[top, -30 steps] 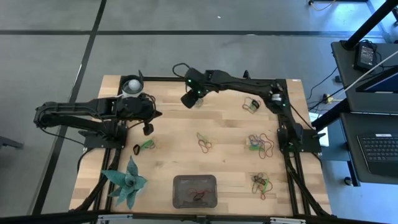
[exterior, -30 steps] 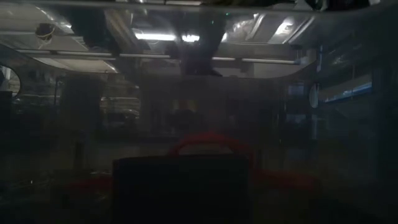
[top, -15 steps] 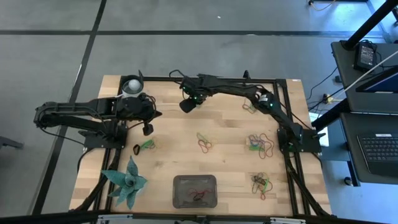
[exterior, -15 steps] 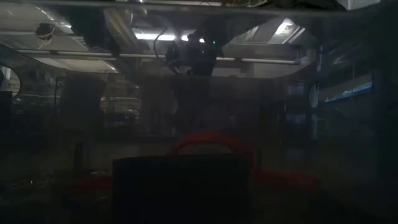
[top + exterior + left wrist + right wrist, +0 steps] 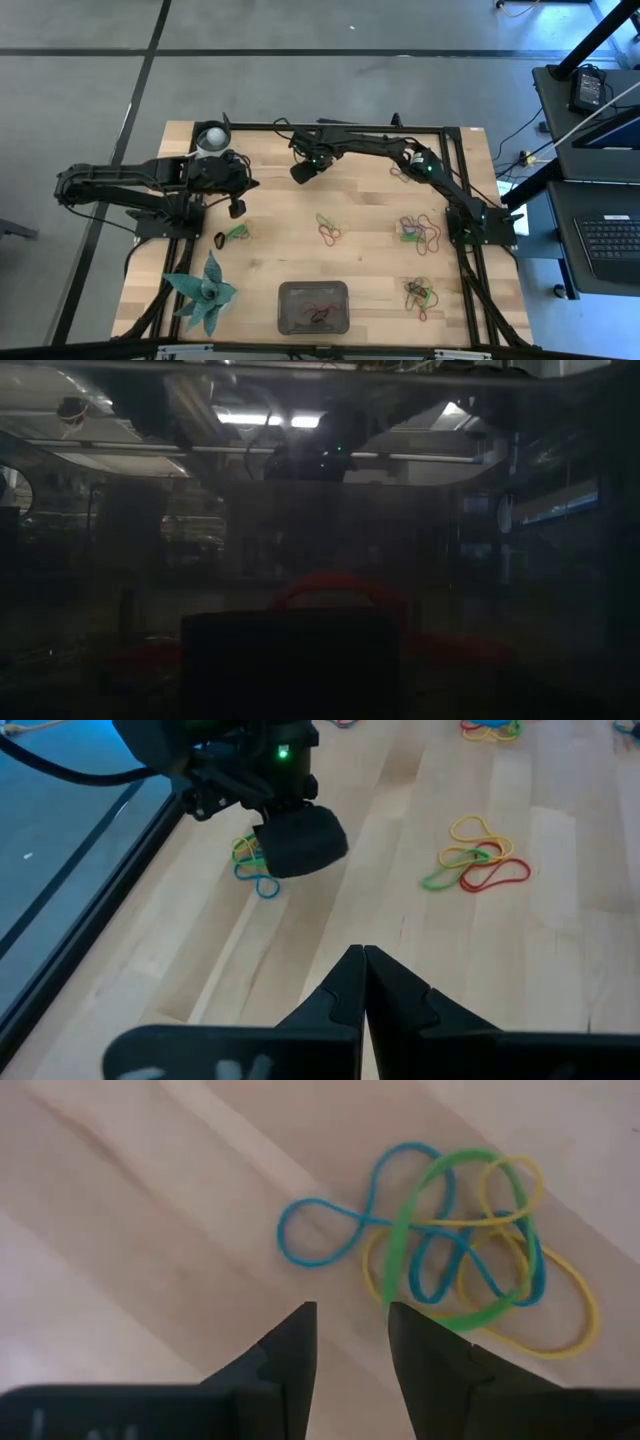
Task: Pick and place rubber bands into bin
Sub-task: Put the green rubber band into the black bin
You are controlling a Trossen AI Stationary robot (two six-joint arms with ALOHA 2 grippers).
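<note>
A few rubber bands [image 5: 318, 313] lie in the bin [image 5: 313, 292], several clusters beyond it remain, and the right gripper [image 5: 350, 1342] hovers parted, empty, over one tangle [image 5: 455, 1245]

White cup [image 5: 210, 138], teal plant [image 5: 203, 292]

High: overhead, whole table [image 5: 300, 200] | Low: table level, dim | Wrists: close, downward; both share blue-yellow rubber bands [image 5: 440, 1270].

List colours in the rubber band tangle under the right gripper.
Blue, green and yellow rubber band tangle; right wrist view shows it best.
</note>
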